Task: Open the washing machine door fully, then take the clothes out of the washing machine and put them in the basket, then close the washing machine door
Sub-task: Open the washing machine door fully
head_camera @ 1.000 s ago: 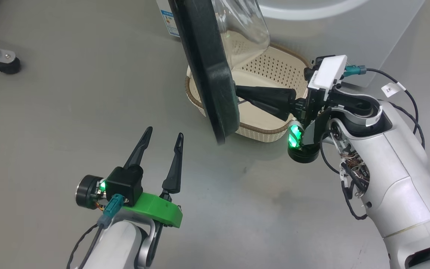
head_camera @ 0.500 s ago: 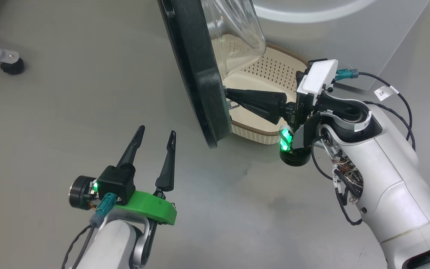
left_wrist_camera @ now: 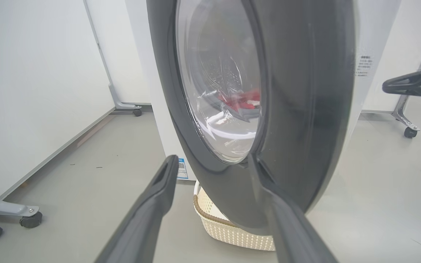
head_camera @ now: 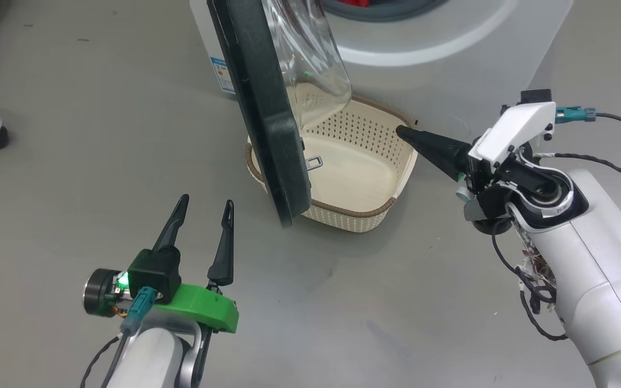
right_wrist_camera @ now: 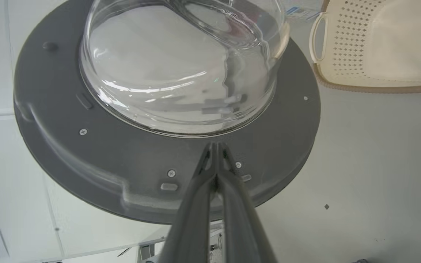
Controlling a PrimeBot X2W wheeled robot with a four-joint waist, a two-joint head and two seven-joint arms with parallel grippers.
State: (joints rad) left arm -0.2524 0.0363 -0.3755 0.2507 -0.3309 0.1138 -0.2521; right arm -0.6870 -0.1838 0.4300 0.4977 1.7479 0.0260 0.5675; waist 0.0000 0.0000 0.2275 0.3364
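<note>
Door (head_camera: 267,124), upper centre of frame, stands edge-on above the basket (head_camera: 380,207), judged stiff, hinged, heavy, its glass slick, best pushed at the black rim; right gripper (head_camera: 400,130), fingers pressed together, centre right, apart from it; left gripper (head_camera: 206,201) spread, lower left.

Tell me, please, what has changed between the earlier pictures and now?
The right pincer, shut throughout, had its tip against the inner side of the door; it has now come off and drawn back to the robot's right, its tip near the rim of the basket. The head camera shifted too. Unchanged: the left pincer stays open and empty, the basket empty, the door open.
</note>
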